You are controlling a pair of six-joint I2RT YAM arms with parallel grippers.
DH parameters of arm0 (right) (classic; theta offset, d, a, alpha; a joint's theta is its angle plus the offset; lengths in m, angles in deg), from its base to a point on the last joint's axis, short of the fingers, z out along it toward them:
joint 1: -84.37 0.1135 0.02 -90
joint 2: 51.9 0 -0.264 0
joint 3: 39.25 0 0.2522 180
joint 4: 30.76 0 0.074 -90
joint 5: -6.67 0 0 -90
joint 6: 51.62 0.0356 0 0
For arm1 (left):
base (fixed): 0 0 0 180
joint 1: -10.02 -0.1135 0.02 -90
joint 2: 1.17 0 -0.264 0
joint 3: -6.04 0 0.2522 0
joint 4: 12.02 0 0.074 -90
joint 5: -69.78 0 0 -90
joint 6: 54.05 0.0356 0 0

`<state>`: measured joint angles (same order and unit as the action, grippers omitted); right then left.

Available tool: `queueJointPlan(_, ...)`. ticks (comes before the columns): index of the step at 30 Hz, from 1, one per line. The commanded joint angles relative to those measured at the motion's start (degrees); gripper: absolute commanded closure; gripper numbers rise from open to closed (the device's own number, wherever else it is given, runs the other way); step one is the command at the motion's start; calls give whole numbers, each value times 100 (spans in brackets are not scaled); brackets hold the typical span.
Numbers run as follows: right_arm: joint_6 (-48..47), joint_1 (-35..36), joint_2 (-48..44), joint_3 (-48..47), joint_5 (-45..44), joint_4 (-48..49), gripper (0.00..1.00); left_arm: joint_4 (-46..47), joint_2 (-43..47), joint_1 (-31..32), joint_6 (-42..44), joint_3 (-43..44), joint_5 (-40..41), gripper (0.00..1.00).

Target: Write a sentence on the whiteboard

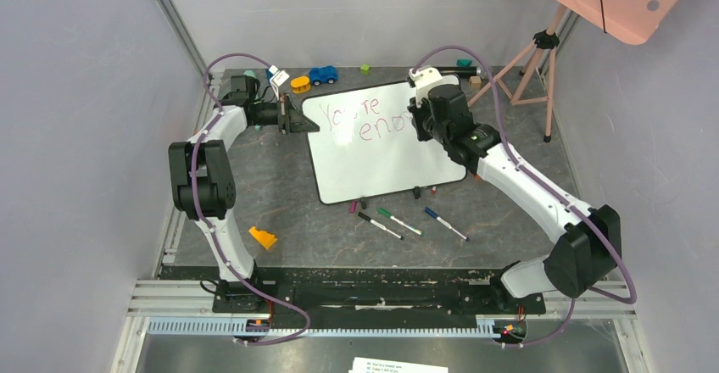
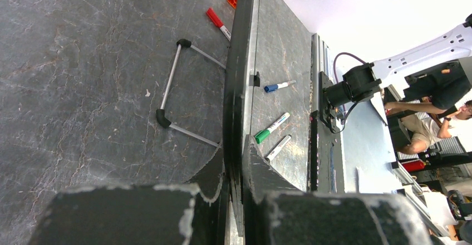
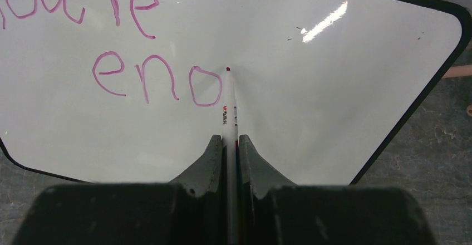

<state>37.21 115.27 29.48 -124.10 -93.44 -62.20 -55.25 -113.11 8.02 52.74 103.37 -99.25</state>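
Note:
The whiteboard point(image 1: 381, 161) stands tilted on the table in the middle. Pink letters on it read "You're eno" point(image 1: 366, 119); the right wrist view shows "eno" point(image 3: 156, 81). My left gripper point(image 1: 297, 120) is shut on the whiteboard's left edge; its wrist view shows the black frame point(image 2: 240, 61) edge-on between the jaws point(image 2: 238, 164). My right gripper point(image 1: 421, 120) is shut on a white marker point(image 3: 229, 108). The marker's red tip touches the whiteboard point(image 3: 334, 78) just right of the "o". My right gripper's fingertips point(image 3: 229, 140) clamp the marker's barrel.
Black point(image 1: 379, 225), green point(image 1: 398, 221) and blue point(image 1: 445, 224) markers lie in front of the board. An orange block point(image 1: 263, 238) lies at front left. A blue toy car point(image 1: 322, 75) and small toys sit behind the board. A pink tripod stand point(image 1: 530, 59) is at back right.

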Motion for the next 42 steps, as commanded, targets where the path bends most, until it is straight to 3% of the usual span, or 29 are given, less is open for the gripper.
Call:
queueJointPlan(1, 44, -54, 78, -89, 73, 114, 100, -74, -182, 358, 1078, -271, 1513, 98)
queueJointPlan(12, 57, -110, 241, -101, 4, 105, 100, -68, -179, 358, 1081, -280, 1513, 98)
queueJointPlan(30, 43, -110, -148, 638, -17, 57, 100, -67, -188, 358, 1073, -266, 1499, 98)
queueJointPlan(42, 70, -286, -41, 358, -336, -8, 100, -70, -185, 350, 1076, -271, 1502, 98)
